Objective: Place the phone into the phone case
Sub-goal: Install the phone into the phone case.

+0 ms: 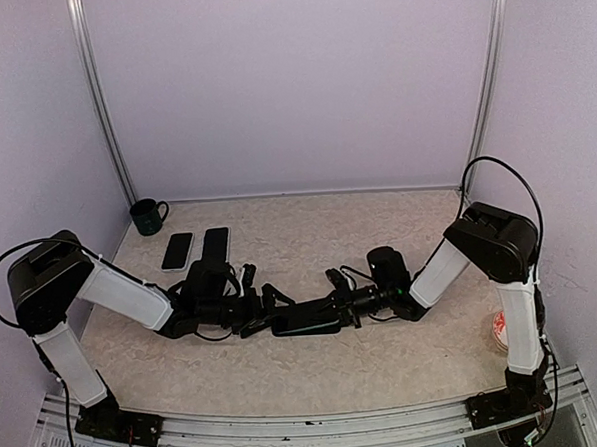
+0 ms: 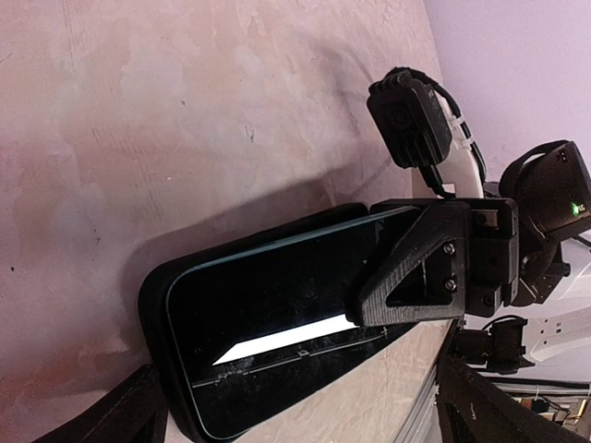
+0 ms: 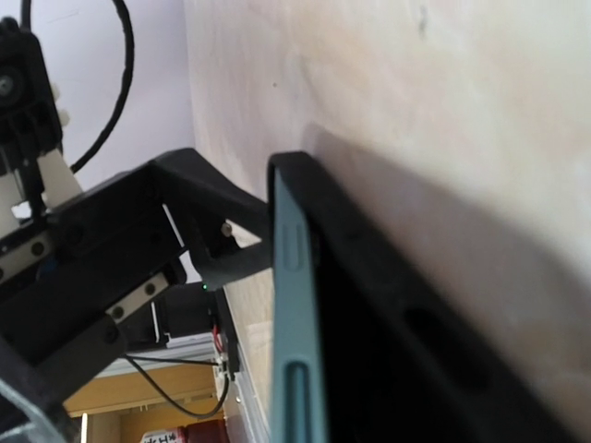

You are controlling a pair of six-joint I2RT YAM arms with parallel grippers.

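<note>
We look down on a beige, stone-patterned table (image 1: 309, 233) with pale walls around it. Two black-and-white robot arms reach in from the near left and near right corners and meet low over the table, near the middle.

Between them lies the phone (image 1: 306, 321), a dark slab with its long side running left to right. It sits screen up on the black phone case (image 1: 284, 329). From the left wrist camera we see the phone (image 2: 268, 323) with its thin teal edge, and the phone case (image 2: 152, 305) wrapping its left end as a rounded black rim. We cannot tell whether the right end is seated all the way.

The right gripper (image 1: 348, 306) has its jaws together, clamped on the right end of the phone. In the left wrist view one black triangular finger of the right gripper (image 2: 388, 286) lies across the screen. Whether the case is caught in that grip too, we cannot tell.

The left gripper (image 1: 268, 313) has its jaws spread wide, one on each side of the phone's left end, touching nothing that we can see.

From the right wrist camera, the phone's teal edge (image 3: 291, 305) with its side buttons fills the near view, the black phone case (image 3: 397, 305) right against it.

At the far left stand a dark mug (image 1: 148, 216) and two other phones (image 1: 177, 251), lying side by side, the right-hand one close to the left arm. A small red and white thing (image 1: 498, 330) sits at the right edge.
</note>
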